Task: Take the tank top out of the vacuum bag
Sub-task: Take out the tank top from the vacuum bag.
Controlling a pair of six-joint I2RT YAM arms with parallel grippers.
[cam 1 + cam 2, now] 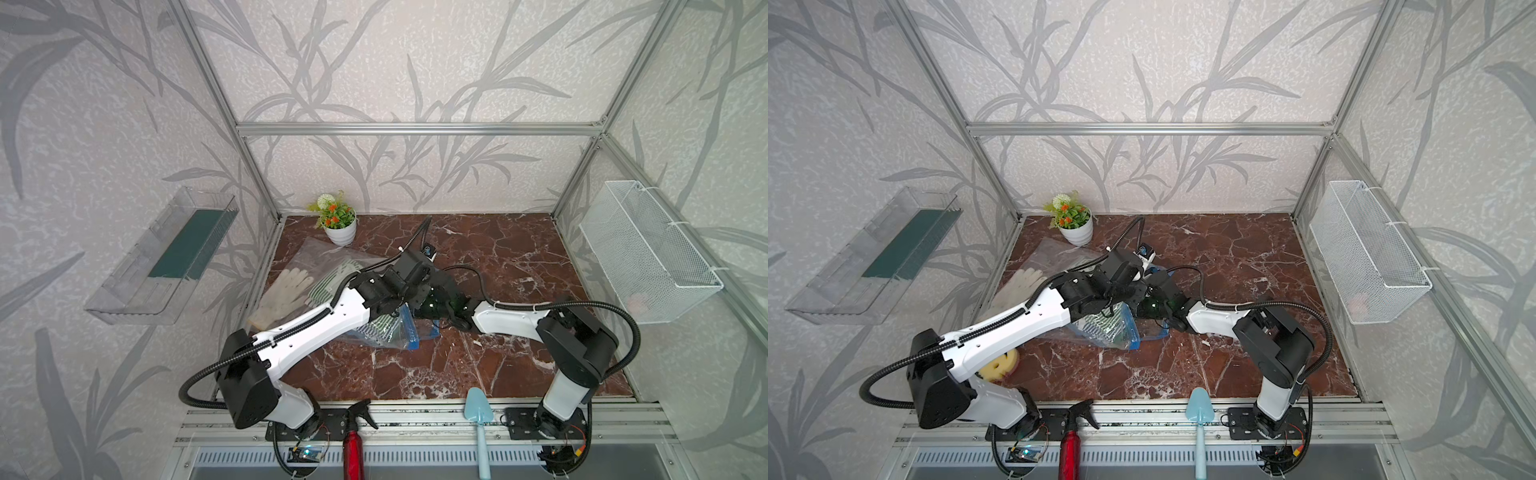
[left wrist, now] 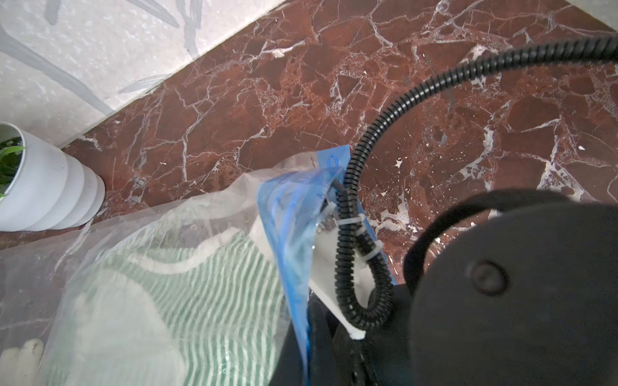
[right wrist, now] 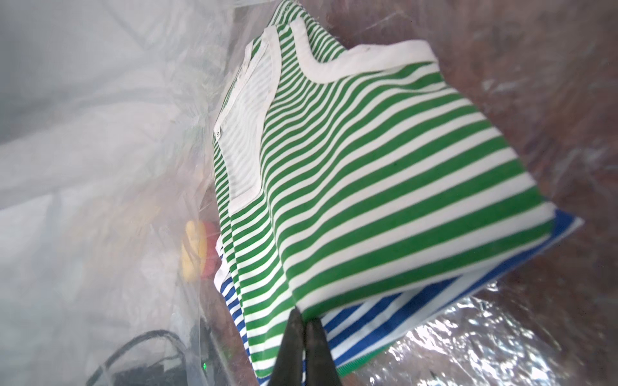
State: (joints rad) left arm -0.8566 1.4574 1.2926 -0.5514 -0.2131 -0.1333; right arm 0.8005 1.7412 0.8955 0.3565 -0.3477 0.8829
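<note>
Right jaws are clenched on the folded corner of the green-and-white striped tank top (image 3: 384, 167), a pinch of fabric between the tips. Left jaws are clamped on the blue zip-seal strip (image 2: 291, 214) of the large clear crinkly plastic vacuum bag (image 1: 309, 255), holding that edge lifted off the desk (image 1: 519, 249). The tank top lies inside the bag, on a blue-and-white striped garment (image 3: 384, 314), near the desk's middle.

My left arm (image 1: 316, 328) stretches from its base at 7 o'clock diagonally to the centre. My right arm (image 1: 511, 316) rises from 5 o'clock, folds at the elbow and runs low towards 9 o'clock, its wrist inside the bag's mouth.

The desk is red-brown marble with white veins. The bag spreads from the centre out to 10 o'clock, where a white knitted glove (image 1: 286, 286) lies at its edge. A white ribbed pot of green leaves and orange flowers (image 1: 341, 232) stands at 11 o'clock. On the front rail at 6 o'clock lie a red spray bottle (image 1: 353, 451) and a pale blue trowel (image 1: 480, 415). Wallpaper with grey leaf shapes covers the walls; a clear plastic bin (image 1: 137, 291) hangs at 9 o'clock, a white wire basket (image 1: 648, 257) at 3 o'clock.

A small neckline tag (image 3: 218, 134) reads S.
</note>
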